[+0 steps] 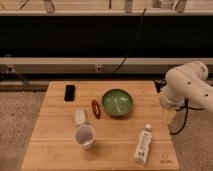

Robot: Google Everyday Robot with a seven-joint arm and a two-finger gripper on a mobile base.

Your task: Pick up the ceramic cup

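Observation:
The ceramic cup is small, white and glossy. It stands with its wide mouth open near the front left of the wooden table. My white arm hangs over the table's right edge. My gripper shows only as a pale part under the arm, beside the right edge. It is far to the right of the cup, with the green bowl and the white plastic bottle in between.
A black phone lies at the back left. A red elongated object lies just left of the bowl, and a small white flat object lies just behind the cup. A black cable hangs behind the table.

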